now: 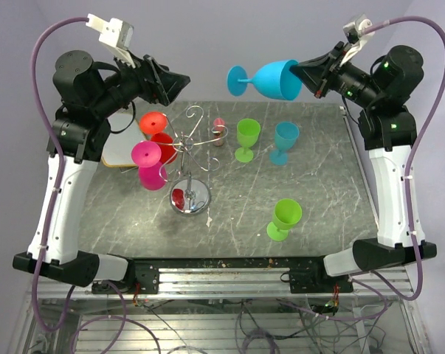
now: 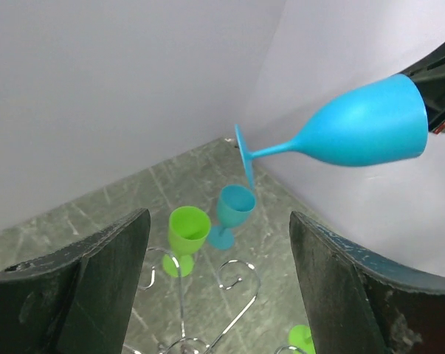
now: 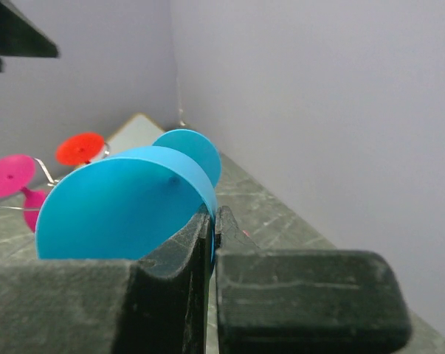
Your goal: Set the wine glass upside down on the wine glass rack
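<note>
My right gripper [image 1: 308,75] is shut on the rim of a light blue wine glass [image 1: 272,79], held high above the table's back edge, lying sideways with its foot pointing left. The glass also shows in the right wrist view [image 3: 119,210] and the left wrist view [image 2: 362,133]. The silver wire rack [image 1: 190,158] stands on its round chrome base at the left of the table, with a red glass [image 1: 157,133] and a pink glass [image 1: 148,166] hanging on its left arms. My left gripper [image 1: 179,81] is open and empty, raised above the rack; its curled arms show in the left wrist view [image 2: 237,284].
Two green glasses [image 1: 246,138] [image 1: 285,218] and a teal glass [image 1: 285,140] stand upright on the marble table [image 1: 318,192], right of the rack. A small red-and-cream object [image 1: 219,131] stands behind the rack. A white board [image 1: 122,151] lies at the left edge.
</note>
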{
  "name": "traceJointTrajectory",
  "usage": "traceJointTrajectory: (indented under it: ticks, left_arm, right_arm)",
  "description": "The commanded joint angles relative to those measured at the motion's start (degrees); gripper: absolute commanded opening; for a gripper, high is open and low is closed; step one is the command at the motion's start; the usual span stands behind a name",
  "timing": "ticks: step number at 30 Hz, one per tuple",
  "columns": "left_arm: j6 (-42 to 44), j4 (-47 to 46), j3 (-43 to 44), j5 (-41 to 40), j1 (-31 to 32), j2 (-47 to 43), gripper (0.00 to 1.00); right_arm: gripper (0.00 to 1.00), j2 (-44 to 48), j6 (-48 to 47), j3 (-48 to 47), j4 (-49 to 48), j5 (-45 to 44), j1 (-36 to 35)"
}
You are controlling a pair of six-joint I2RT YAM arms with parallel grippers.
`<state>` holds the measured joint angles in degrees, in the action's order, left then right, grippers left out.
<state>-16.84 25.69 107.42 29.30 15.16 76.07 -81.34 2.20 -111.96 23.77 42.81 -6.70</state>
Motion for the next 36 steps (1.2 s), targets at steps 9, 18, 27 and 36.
traceJointTrajectory:
  ticks: [9, 18, 27, 36]
  left_arm:
    - [-13.32, -7.21, 0.16, 4.13, 3.64, 6.79, 0.8]
    - [-14.39, -6.64, -0.96, 5.15, 6.06, 9.85, 0.71]
    - [-14.62, -7.34, -1.19, 6.82, 7.24, 11.33, 0.46]
    - [-15.1, -7.83, -1.75, 7.04, 7.52, 11.82, 0.22]
  right_arm:
    - [0.0, -2.77, 5.08, -3.68, -5.64, 2.2, -6.45]
    - [0.0, -2.36, 3.2, -2.21, -5.04, 1.62, -7.6]
    - [0.0, -2.16, 1.6, -1.51, -4.32, 0.7, -8.19]
    - [0.0, -1.93, 1.08, -0.62, -4.17, 0.59, -8.59]
